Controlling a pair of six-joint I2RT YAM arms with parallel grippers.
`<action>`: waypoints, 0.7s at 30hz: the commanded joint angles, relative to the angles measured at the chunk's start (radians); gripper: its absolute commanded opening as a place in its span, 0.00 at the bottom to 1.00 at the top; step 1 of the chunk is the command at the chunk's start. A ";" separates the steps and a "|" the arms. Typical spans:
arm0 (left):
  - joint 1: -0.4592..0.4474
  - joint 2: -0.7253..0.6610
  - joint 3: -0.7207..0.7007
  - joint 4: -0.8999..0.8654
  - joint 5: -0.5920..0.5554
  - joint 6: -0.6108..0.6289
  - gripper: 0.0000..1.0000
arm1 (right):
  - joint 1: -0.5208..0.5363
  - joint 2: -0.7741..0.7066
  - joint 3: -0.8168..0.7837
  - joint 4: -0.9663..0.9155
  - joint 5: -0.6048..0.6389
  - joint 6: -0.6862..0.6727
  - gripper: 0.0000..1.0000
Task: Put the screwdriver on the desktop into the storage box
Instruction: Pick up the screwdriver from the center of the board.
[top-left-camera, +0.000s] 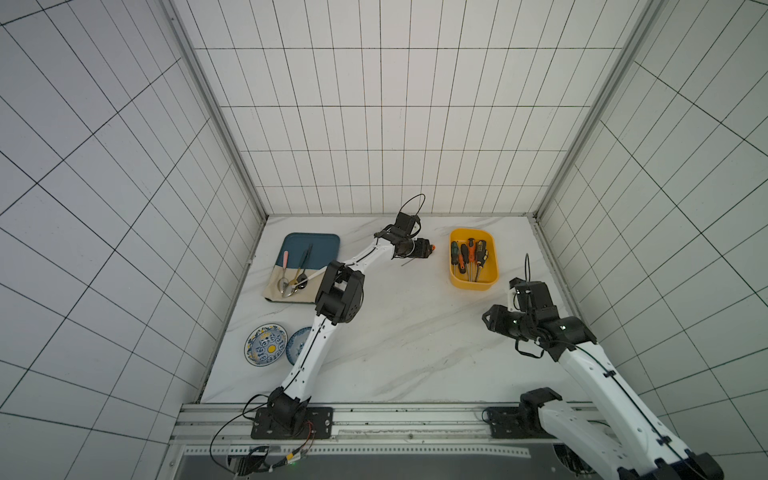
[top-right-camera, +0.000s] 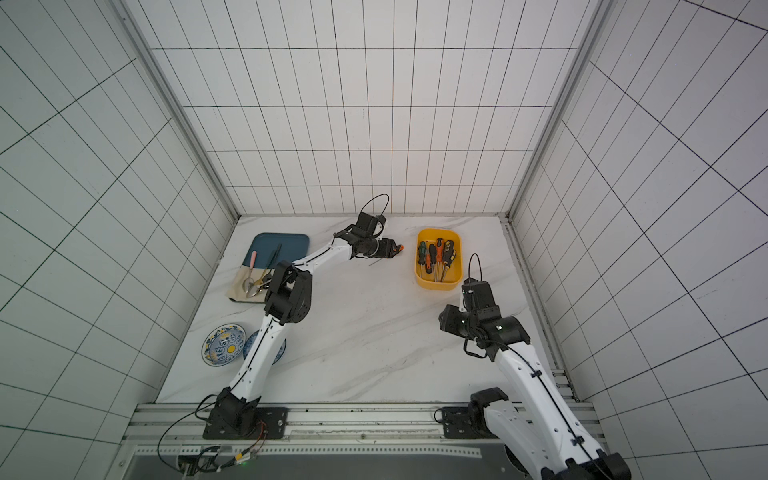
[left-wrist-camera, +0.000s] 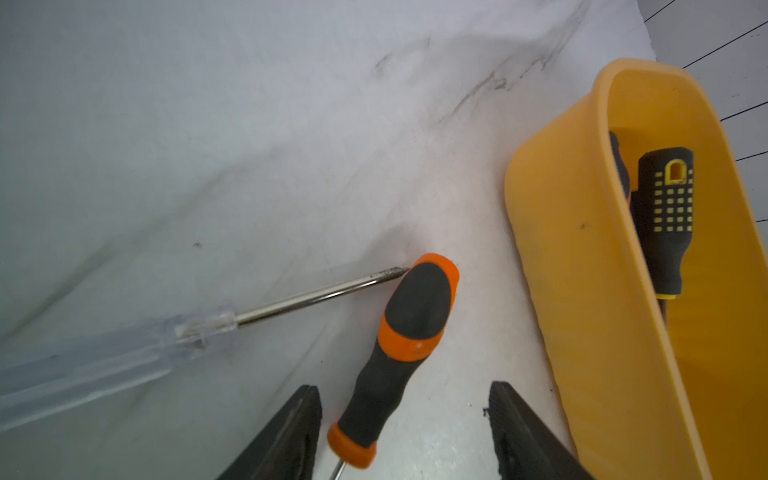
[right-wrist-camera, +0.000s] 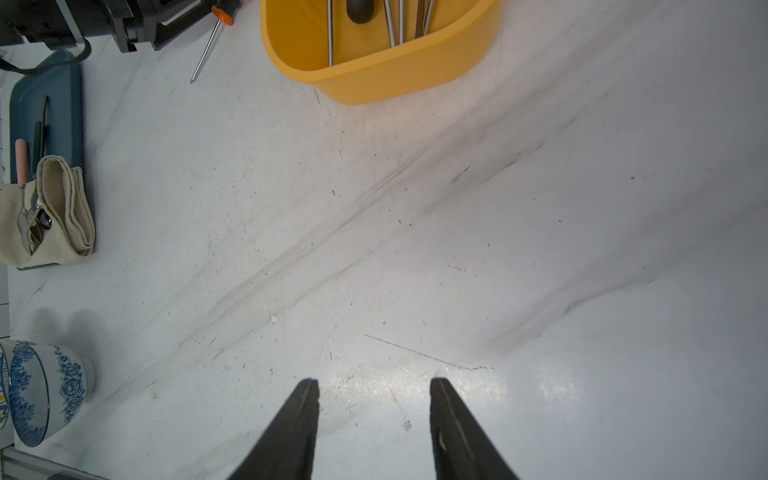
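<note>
A clear-handled screwdriver (left-wrist-camera: 124, 357) lies on the white, grey-veined marble desktop (left-wrist-camera: 208, 124). Its tip is at or against the butt of the black-and-orange rubber-handled screwdriver (left-wrist-camera: 399, 345), so the lift should, I judge, go straight up. The left gripper (left-wrist-camera: 403, 388) straddles that handle, jaws wide, holding nothing; closing is best centred on the narrow black waist. The screwdriver lies flat just beside the yellow plastic storage box (left-wrist-camera: 561, 249), long axis slanting, butt towards the box, steel tip towards the robot. The right gripper (right-wrist-camera: 374, 382) hovers partly open, empty.
</note>
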 joint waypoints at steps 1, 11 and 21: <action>-0.008 0.029 0.033 -0.008 0.016 0.006 0.66 | 0.008 0.000 -0.017 -0.018 -0.003 0.006 0.47; -0.038 0.035 0.036 -0.023 -0.055 0.032 0.54 | 0.008 0.005 -0.030 -0.020 0.007 0.011 0.47; -0.095 0.041 0.024 -0.081 -0.250 0.134 0.44 | 0.008 0.005 -0.036 -0.019 0.012 0.011 0.47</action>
